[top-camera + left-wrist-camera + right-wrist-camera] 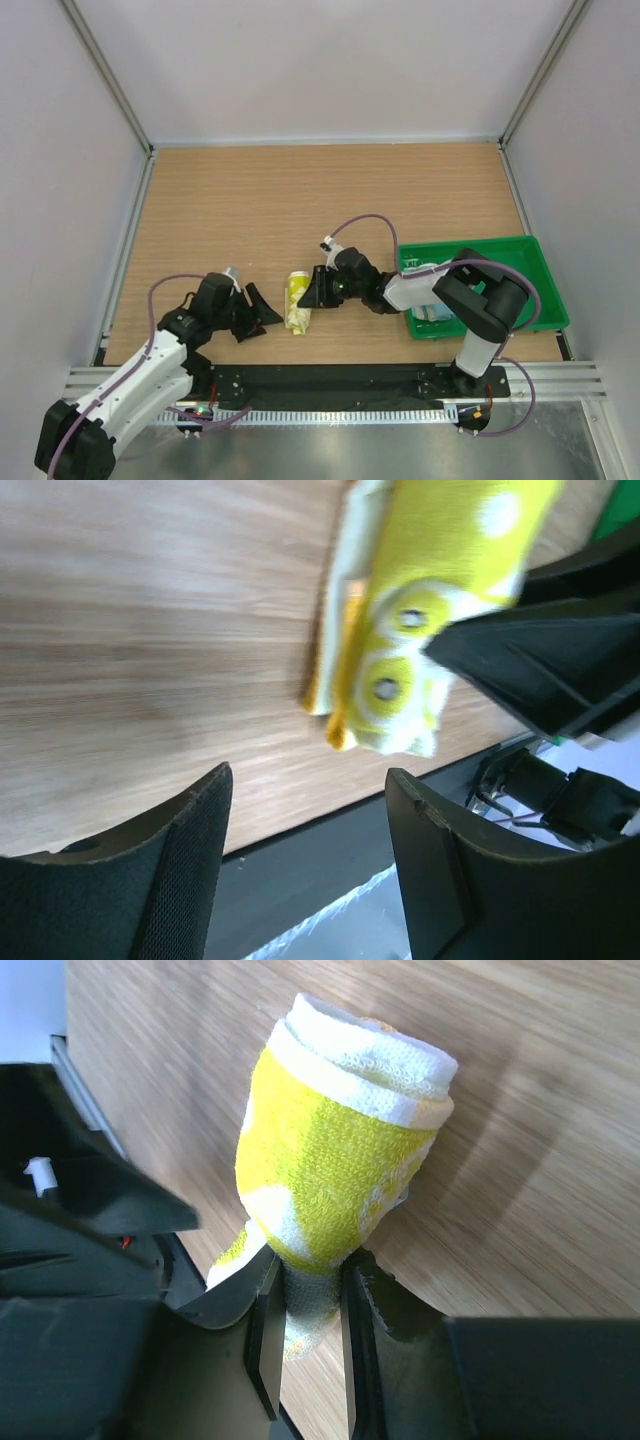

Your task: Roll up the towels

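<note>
The yellow terry towel [340,1150], rolled into a stubby cylinder with white layered edges, lies on the wood-grain desk [300,200] near its front edge. The right pincer [310,1310] pinches one end between hard black fingers. The left pincer [308,780] gapes just beside it, holding nothing.

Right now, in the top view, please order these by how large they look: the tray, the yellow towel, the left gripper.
1. The tray, clearly the largest.
2. The left gripper.
3. The yellow towel, clearly the smallest.
</note>
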Robot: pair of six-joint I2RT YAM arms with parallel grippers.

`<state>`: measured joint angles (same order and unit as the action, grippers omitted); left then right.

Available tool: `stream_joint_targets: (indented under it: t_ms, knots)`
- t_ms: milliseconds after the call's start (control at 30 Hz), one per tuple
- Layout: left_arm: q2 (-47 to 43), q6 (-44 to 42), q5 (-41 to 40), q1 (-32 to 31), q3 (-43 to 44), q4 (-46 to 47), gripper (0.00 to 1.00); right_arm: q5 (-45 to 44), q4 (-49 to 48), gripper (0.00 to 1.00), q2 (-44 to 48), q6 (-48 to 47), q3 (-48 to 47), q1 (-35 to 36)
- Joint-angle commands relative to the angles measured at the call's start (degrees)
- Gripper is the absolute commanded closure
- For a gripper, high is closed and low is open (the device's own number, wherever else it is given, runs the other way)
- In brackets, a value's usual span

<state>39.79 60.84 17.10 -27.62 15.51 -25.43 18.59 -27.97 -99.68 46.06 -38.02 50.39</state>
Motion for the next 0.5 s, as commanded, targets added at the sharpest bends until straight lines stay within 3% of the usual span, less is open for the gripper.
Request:
stream_joint_targets:
  t_ms: [0, 200, 333, 467]
  knots:
    - [-0.77, -5.01, -0.4, 0.46, 8.91, -2.94, 0.36, -4.61, 9.06, 0.99, 3.17, -4.4, -2.93, -0.29]
    - [1.69, -13.54, -10.22, 0.46, 25.59, -15.6, 0.36, -7.25, 16.97, 0.99, 6.95, -6.68, -6.88, -0.38]
    - [2.66, -19.26, -16.21, 0.37, 29.93, -19.74, 0.36, -9.27, 22.77, 0.99, 10.28, -8.44, -9.44, -0.29]
    - [1.52, -21.81, -16.31, 0.37, 30.28, -18.43, 0.36, -12.78, 31.79, 0.99, 15.64, -10.81, -11.46, -0.47]
